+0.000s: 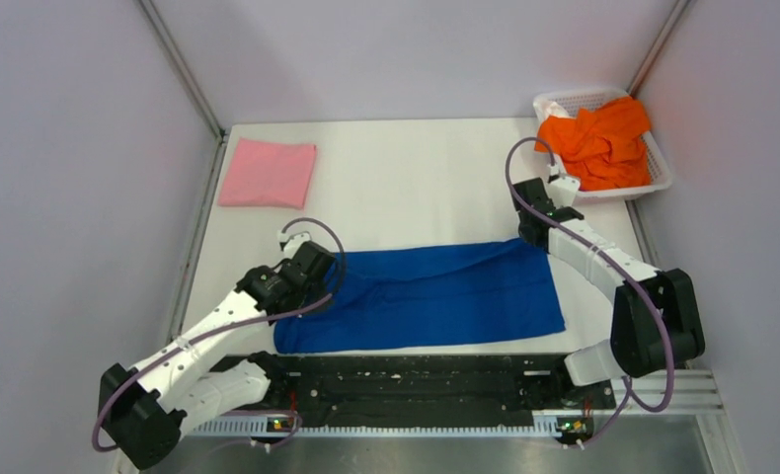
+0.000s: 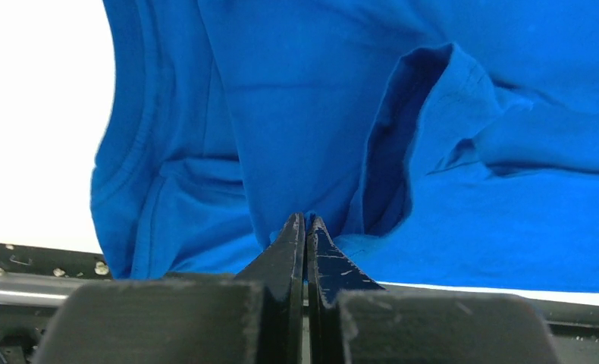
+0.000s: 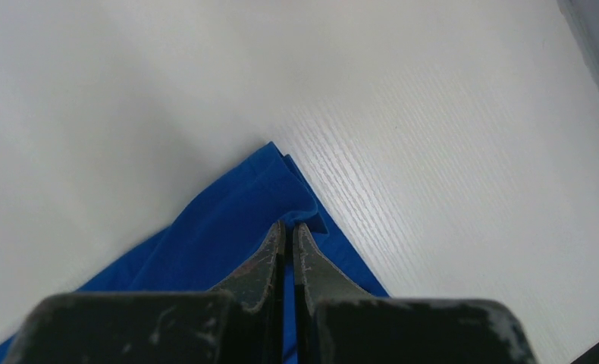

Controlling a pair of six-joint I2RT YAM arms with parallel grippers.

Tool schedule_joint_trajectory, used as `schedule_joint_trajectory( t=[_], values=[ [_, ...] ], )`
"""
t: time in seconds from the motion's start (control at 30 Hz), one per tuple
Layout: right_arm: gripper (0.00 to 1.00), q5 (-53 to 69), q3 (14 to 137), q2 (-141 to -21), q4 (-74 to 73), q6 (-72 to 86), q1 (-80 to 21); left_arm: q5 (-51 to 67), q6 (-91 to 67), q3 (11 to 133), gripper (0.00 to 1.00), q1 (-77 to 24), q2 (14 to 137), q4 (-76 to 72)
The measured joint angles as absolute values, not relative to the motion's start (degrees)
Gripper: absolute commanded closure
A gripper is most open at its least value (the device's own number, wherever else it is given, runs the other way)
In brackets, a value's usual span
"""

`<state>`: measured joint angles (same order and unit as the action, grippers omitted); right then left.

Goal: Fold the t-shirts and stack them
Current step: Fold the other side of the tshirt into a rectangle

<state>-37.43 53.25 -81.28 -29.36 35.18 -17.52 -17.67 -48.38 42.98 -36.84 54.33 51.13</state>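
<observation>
1. Upper left of the top view: pink tee, folded to a neat square, flat on the table, close to the left edge and well apart from everything else.
2. Lower left: left arm reaches in from its base. Left gripper sits at the left end of the blue tee.
3. Left wrist view: left gripper has its fingers pressed together with almost no gap, pinching a bunched fold of blue tee. A sleeve opening gapes just right of the tips, and a ribbed hem curves down the left side.
4. Lower centre of the top view: blue tee lies as a long band across the table, wrinkled toward its left end and smoother toward the right.
5. Right of centre: right gripper is at the tee's upper right corner.
6. Right wrist view: right gripper has its fingers closed tight on the blue tee just behind the corner. The corner puckers ahead of the tips, with bare white table beyond.
7. Upper right of the top view: orange tee is crumpled in a heap inside the white mesh basket, spilling over its left rim.
</observation>
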Motion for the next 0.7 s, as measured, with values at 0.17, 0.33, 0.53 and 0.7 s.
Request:
schedule_joint_trajectory(
  t=[0.17,0.33,0.53,0.7],
  values=[
    [1.00,-39.1,53.2,-83.9,-31.1,37.5,-17.5,-14.3,-51.6,39.7,0.96,-39.4,53.8,51.9],
    [0.66,-40.1,52.1,-84.1,-32.4,40.5,-17.5,-11.8,-55.0,36.0,0.52,-42.0,51.6,53.7],
    [0.16,-41.5,51.8,-84.1,-36.9,44.9,-17.5,-10.4,-57.1,35.4,0.23,-43.2,51.5,55.9],
    [0.02,-42.3,51.4,-80.6,-40.2,48.2,-17.5,-11.8,-56.4,38.3,0.02,-43.3,50.4,55.4]
  ],
)
